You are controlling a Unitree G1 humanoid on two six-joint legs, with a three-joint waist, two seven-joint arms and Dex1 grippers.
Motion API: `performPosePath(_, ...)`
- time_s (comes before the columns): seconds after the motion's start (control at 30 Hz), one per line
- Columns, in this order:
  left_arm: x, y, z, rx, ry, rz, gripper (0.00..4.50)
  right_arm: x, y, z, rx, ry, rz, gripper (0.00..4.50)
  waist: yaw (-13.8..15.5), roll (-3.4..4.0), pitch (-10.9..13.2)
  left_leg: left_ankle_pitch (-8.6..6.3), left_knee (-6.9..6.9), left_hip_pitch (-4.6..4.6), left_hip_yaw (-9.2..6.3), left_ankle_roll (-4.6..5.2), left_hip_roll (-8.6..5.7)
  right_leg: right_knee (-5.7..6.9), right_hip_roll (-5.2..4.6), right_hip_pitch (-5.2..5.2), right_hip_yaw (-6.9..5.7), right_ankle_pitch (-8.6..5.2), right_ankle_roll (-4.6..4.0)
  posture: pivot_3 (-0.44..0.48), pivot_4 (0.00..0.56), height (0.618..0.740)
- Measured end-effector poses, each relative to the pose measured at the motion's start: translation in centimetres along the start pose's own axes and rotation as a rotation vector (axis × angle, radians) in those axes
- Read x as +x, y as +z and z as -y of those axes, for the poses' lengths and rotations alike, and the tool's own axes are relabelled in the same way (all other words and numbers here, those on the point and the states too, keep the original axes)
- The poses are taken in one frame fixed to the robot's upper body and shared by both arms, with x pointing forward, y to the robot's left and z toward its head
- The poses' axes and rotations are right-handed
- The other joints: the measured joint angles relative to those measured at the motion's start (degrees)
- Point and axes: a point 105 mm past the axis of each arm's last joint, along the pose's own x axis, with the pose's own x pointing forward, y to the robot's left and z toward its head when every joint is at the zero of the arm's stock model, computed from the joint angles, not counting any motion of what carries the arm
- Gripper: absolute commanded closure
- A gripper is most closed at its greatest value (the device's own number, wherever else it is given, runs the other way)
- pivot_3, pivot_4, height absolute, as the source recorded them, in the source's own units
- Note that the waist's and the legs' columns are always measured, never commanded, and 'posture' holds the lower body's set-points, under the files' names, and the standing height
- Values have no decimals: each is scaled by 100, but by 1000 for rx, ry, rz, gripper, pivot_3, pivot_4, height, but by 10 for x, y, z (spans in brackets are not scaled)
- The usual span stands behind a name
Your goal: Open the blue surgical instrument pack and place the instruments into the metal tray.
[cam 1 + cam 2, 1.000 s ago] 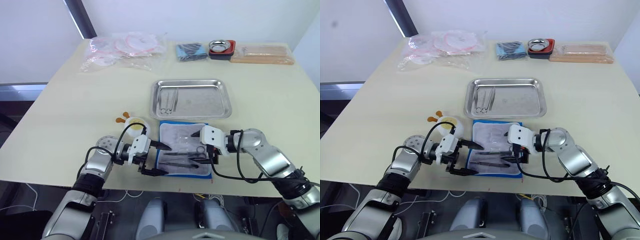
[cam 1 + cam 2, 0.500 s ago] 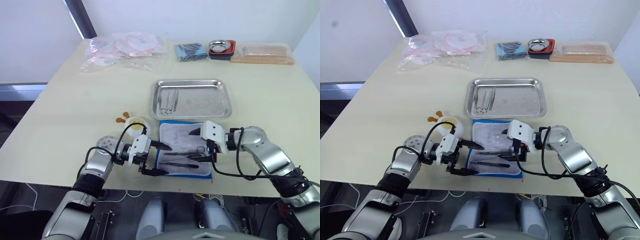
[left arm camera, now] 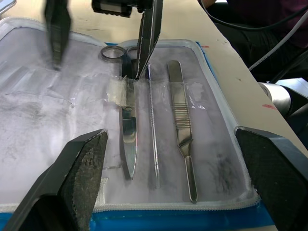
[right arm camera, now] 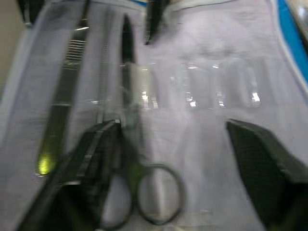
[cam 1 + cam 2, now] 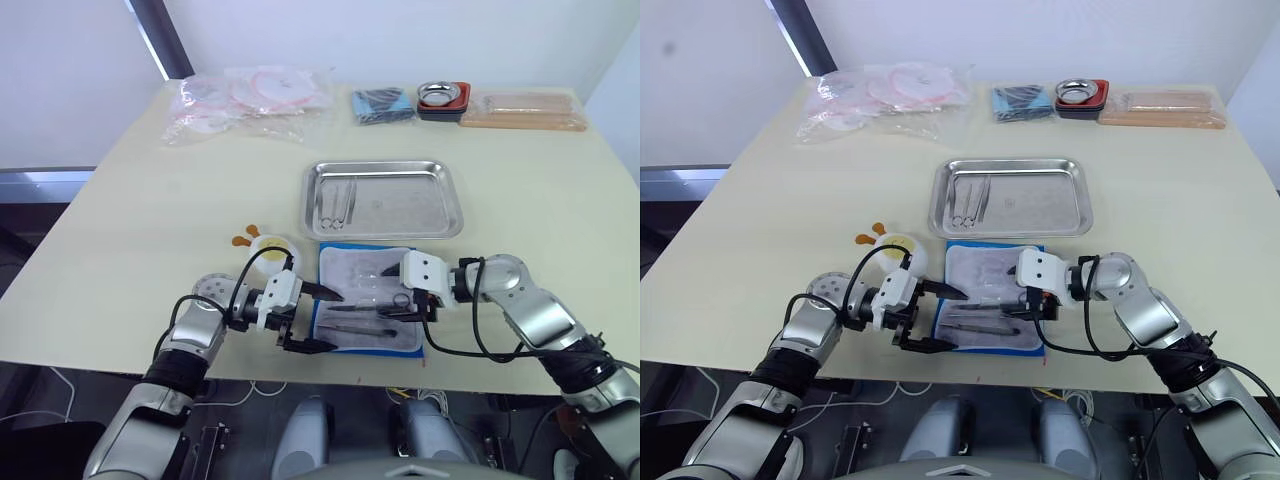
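The blue surgical instrument pack (image 5: pixel 366 299) lies open near the table's front edge, whitish lining up. In its pockets are scissors (image 3: pixel 126 144), a thin probe (image 3: pixel 153 139) and a scalpel handle (image 3: pixel 182 139). My right gripper (image 5: pixel 398 292) is open over the pack's right half. One of its fingertips (image 3: pixel 140 72) rests at the scissors' pivot. The scissors' rings (image 4: pixel 155 197) lie between its fingers. My left gripper (image 5: pixel 320 320) stands open at the pack's left edge, holding nothing. The metal tray (image 5: pixel 440 200) sits just behind the pack, with two slim instruments (image 5: pixel 337 203) at its left end.
Clear bags of tubing (image 5: pixel 245 98) lie at the back left. A dark blue bundle (image 5: pixel 382 103), a small bowl on a red base (image 5: pixel 444 97) and an orange box (image 5: pixel 524 108) line the back. A small yellow-white item (image 5: pixel 265 243) sits left of the pack.
My right gripper rose a little over the pack half a second ago and has come back down onto the scissors. The left arm has not moved.
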Motion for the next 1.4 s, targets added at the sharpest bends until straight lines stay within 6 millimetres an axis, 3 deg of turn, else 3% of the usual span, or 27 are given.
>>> performPosePath(0.07, 0, 0, 0, -2, 0, -3, 0, 1, -1, -4, 1, 21, 1, 3315, -3, 2, -8, 0, 0, 1, 1, 0, 0, 0, 0, 1, 1, 0, 0, 0, 150, 740)
performPosePath(0.2, 0, -1, 0, -7, 1, -7, 0, 3, -2, -8, 4, 48, 4, 4433, -10, 0, -22, 0, -1, 12, 0, 0, 0, -1, 1, 11, 0, 0, 0, 0, 150, 740)
performPosePath(0.67, 1, -2, 0, -15, 3, -9, 0, 3, 0, -8, 13, 52, 1, 4433, -10, -1, -24, -2, -2, 35, -1, 4, 0, -7, 1, 36, 0, -2, 0, 0, 150, 740)
performPosePath(1.0, 2, -1, -1, -14, 1, -6, 0, -6, 14, -6, -75, 79, -158, 4433, 1, 1, -21, -3, -2, 29, -5, 4, 0, -11, -1, 35, -5, -3, 0, 0, 150, 740)
performPosePath(1.4, 2, -1, -1, -15, 2, -6, 0, -18, 15, -4, -98, 82, -247, 4433, 1, 2, -20, -4, -2, 27, -7, 5, 0, -12, -2, 34, -7, -4, 1, 0, 150, 740)
